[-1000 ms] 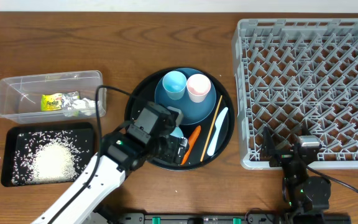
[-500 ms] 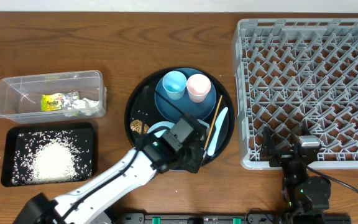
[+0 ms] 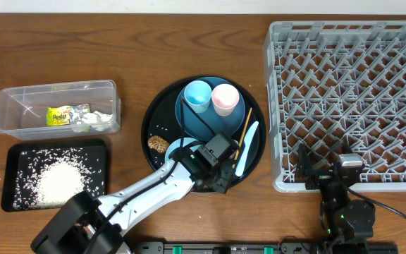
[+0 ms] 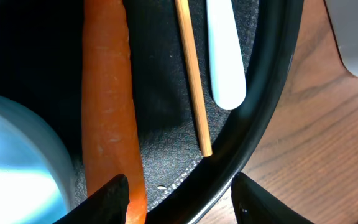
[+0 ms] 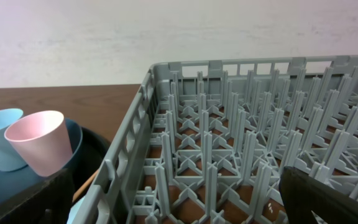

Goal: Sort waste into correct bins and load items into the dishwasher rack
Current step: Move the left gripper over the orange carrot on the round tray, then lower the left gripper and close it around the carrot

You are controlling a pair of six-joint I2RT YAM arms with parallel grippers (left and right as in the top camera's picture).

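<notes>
From where I stand, the left fingers point(image 4: 114, 199) are partly open over the near edge of the round black tray point(image 3: 149, 116), pinching nothing. One tip sits just over the lower end of the orange carrot point(image 4: 107, 93) and the other is above the tray's rim. The carrot lies lengthwise on the tray between the white bowl point(image 4: 17, 155) and the thin wooden chopstick point(image 4: 191, 74), with the pale-blue flat utensil point(image 4: 225, 56) just beyond the chopstick. The small brown biscuit point(image 3: 158, 143) rests on the tray near the bowl. The light-blue cup point(image 3: 197, 96) and pale-pink cup point(image 3: 225, 99) stand side by side on the dark-blue plate point(image 3: 220, 127). On the counter's left side, the clear tub point(image 3: 5, 113) holds the snack wrapper point(image 3: 65, 114) and white tissue point(image 3: 99, 120), and rice point(image 3: 62, 181) fills the shallow black tray point(image 3: 9, 204). The right fingers point(image 5: 23, 199) are spread apart and empty at the near edge of the grey rack point(image 3: 351, 92).
</notes>
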